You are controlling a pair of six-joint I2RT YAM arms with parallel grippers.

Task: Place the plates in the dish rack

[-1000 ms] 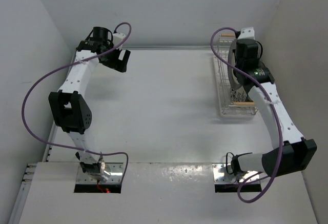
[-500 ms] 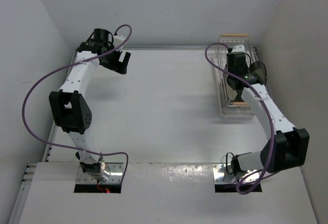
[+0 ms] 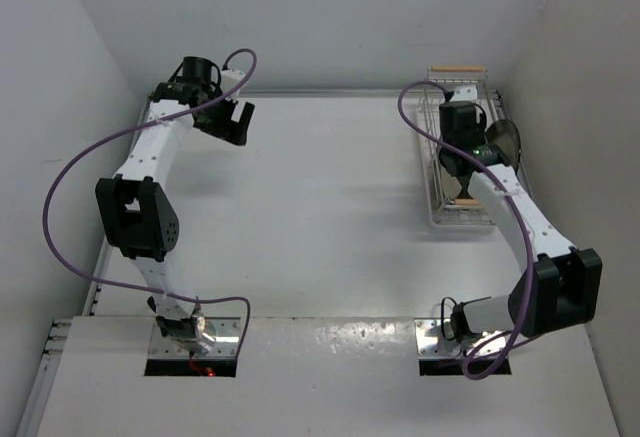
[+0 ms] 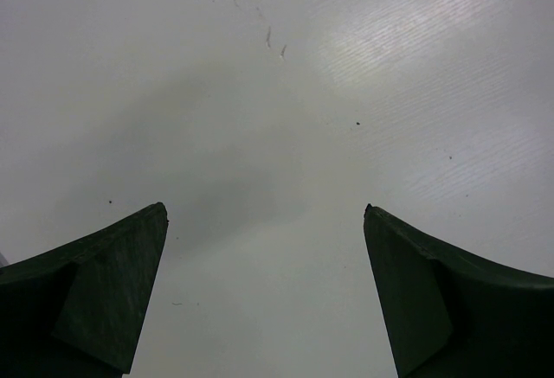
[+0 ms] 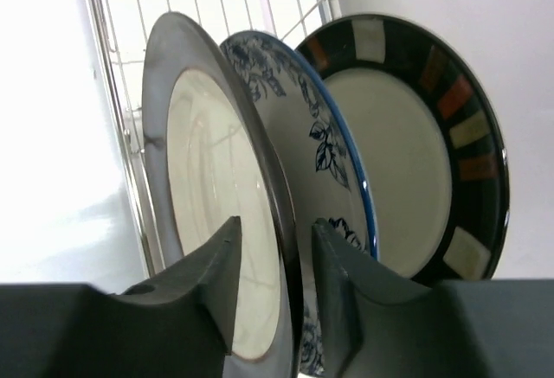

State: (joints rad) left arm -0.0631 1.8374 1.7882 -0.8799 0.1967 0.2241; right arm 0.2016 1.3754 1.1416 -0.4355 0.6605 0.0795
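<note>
Three plates stand on edge in the white wire dish rack (image 5: 121,92): the plain dark-rimmed plate (image 5: 212,188) nearest, the blue floral plate (image 5: 325,149) behind it, and the plate with pale square marks (image 5: 407,162) at the back. My right gripper (image 5: 275,222) straddles the rim of the plain plate, open, with a slim gap on each side. From above, the right gripper (image 3: 462,169) reaches down into the dish rack (image 3: 440,219), and one plate edge (image 3: 503,142) shows beside the wrist. My left gripper (image 3: 238,120) hovers open and empty at the far left, over bare table (image 4: 264,214).
The rack sits against the right wall, with a wooden handle (image 3: 456,70) at its far end and another (image 3: 472,201) at its near end. White walls close in the table at the back and on both sides.
The right arm came down with the dark-rimmed plate and set it into the rack. Its jaws have since parted off the rim. The left arm has stayed still.
</note>
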